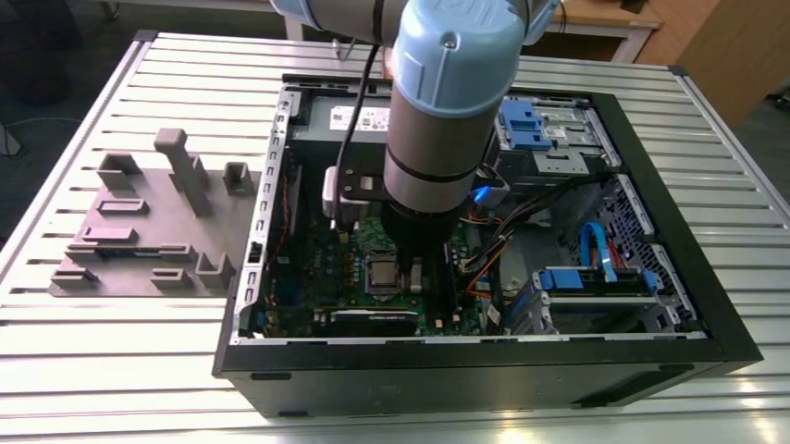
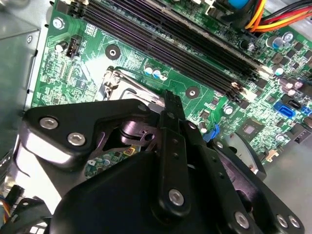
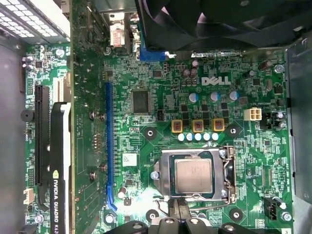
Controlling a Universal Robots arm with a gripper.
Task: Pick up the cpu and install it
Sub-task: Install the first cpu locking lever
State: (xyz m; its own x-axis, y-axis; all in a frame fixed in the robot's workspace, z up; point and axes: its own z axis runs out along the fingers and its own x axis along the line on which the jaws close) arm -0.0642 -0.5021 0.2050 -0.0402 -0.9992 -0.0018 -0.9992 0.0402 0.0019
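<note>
**A:** What is nearest to you at this moment?

**B:** My own pincer [image 2: 168, 105], black metal with silver screws. In the second wrist view it covers the front of the picture, and one thin black finger [image 2: 171, 117] points down toward the green motherboard [image 2: 87, 73]. My pincer is closed.

**A:** And the cpu, where is it?

**B:** The small flat square cpu with the shiny silver-grey metal top [image 3: 193, 175] lies already inside the square metal socket frame [image 3: 165, 176] on the green motherboard. It sits flat, with the frame around it on all sides. In the first wrist view the dark front of my pincer [image 3: 181, 214] is just beside the socket edge, near the cpu, but I cannot tell if it touches. I hold nothing that I can see.

**A:** What is beyond the socket?

**B:** In the first wrist view, three square yellow-rimmed components [image 3: 198, 126] stand in a row near the socket, and a long blue slot [image 3: 109, 146] runs beside them. In the second wrist view, long black memory slots [image 2: 161, 44] lie behind the socket.

**A:** And farther away?

**B:** In the exterior view, my grey and light-blue arm [image 1: 450, 102] reaches down into the open black computer case [image 1: 494, 370]. The case lies on a ribbed metal table [image 1: 124, 351]. At the exterior view's left, close beside the case, stands a grey plastic fixture block [image 1: 154, 227].
</note>
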